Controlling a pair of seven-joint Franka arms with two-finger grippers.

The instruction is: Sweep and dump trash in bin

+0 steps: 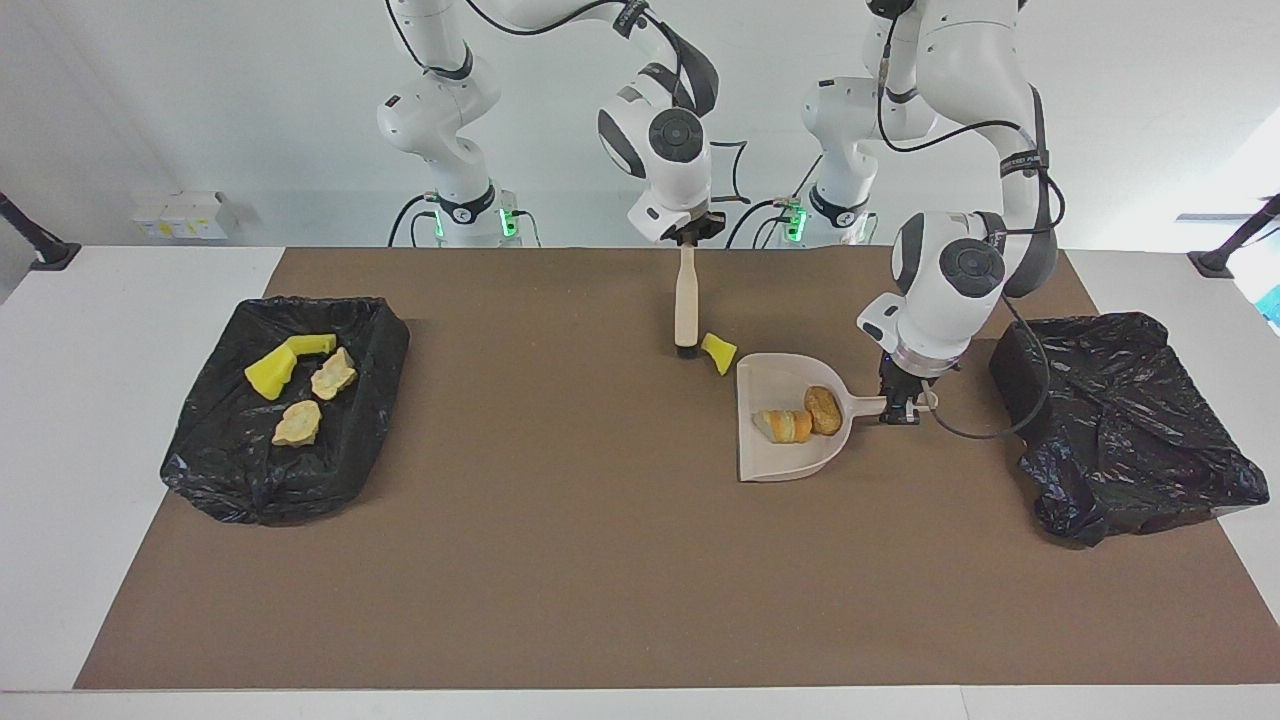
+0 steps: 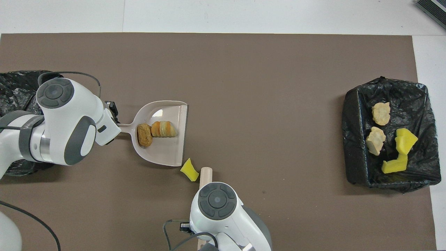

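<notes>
My left gripper (image 1: 901, 408) is shut on the handle of the beige dustpan (image 1: 775, 462), which lies on the brown mat. Two orange-brown bread pieces (image 1: 800, 420) (image 2: 153, 131) lie in the pan. A yellow sponge bit (image 1: 718, 352) (image 2: 190, 169) lies on the mat just off the pan's open edge (image 2: 183, 139). Right beside the sponge bit are the bristles of the slanted brush (image 1: 685, 300), with my right gripper (image 1: 687, 238) shut on the top of its handle. In the overhead view the right arm hides this gripper.
A black-lined bin (image 1: 385, 345) (image 2: 352, 139) at the right arm's end holds yellow sponge pieces (image 1: 275, 368) and two beige lumps (image 1: 333, 374). A second black-bagged bin (image 1: 1120, 420) sits at the left arm's end, close to the left arm's wrist.
</notes>
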